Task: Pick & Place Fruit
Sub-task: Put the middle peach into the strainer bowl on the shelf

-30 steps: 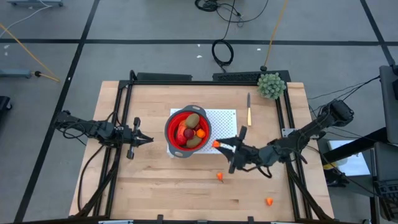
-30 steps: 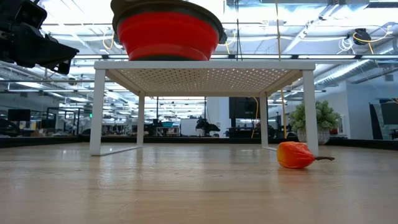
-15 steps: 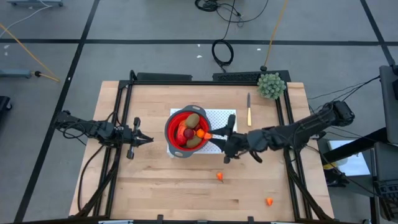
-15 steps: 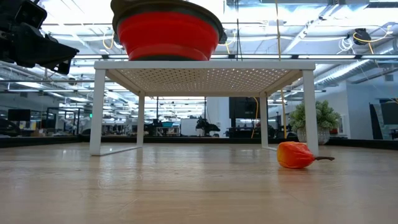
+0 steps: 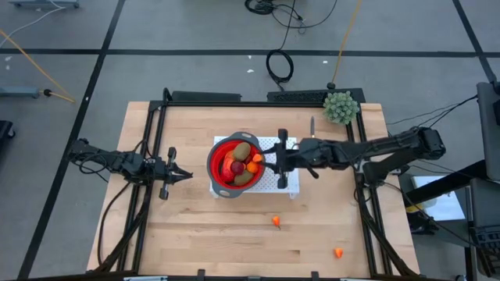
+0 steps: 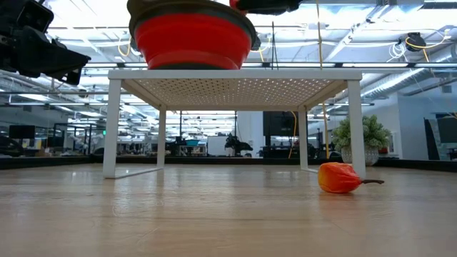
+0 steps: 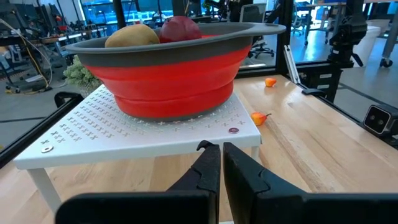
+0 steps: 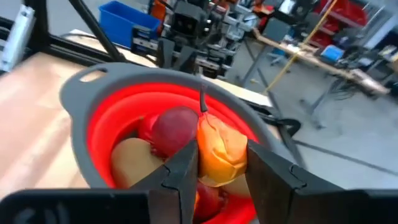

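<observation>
A red bowl with a grey rim (image 5: 234,165) stands on a white perforated stand (image 5: 286,145). It holds brown kiwi-like ovals (image 8: 134,158), a dark red ball (image 8: 173,126) and orange pieces. My right gripper (image 5: 263,160) hangs over the bowl's right rim, shut on a small orange fruit (image 8: 221,149). My left gripper (image 5: 184,175) waits left of the stand, level and shut (image 7: 215,163). Two orange bits (image 5: 276,221) (image 5: 337,252) lie on the table near its near edge; the low view shows one (image 6: 340,177). My right gripper pinches the small orange fruit by its two sides (image 8: 233,155) between both fingers (image 8: 183,165), coming level from the table's right. The fruit is lifted clear above the bowl's inside. Its thin dark stem (image 8: 202,99) sticks out beyond the fingertips.
A slim knife (image 5: 312,136) lies right of the stand and a green bushy ball (image 5: 341,107) sits at the far right corner. Black frame rails (image 5: 148,140) run along the table's sides. Bare wood stretches across the near half.
My right gripper, shut on the orange fruit all along, has moved from just off the stand's near right corner toward the far left and over the bowl's right rim. The right arm has swung toward the far edge with it. The bowl has not moved.
</observation>
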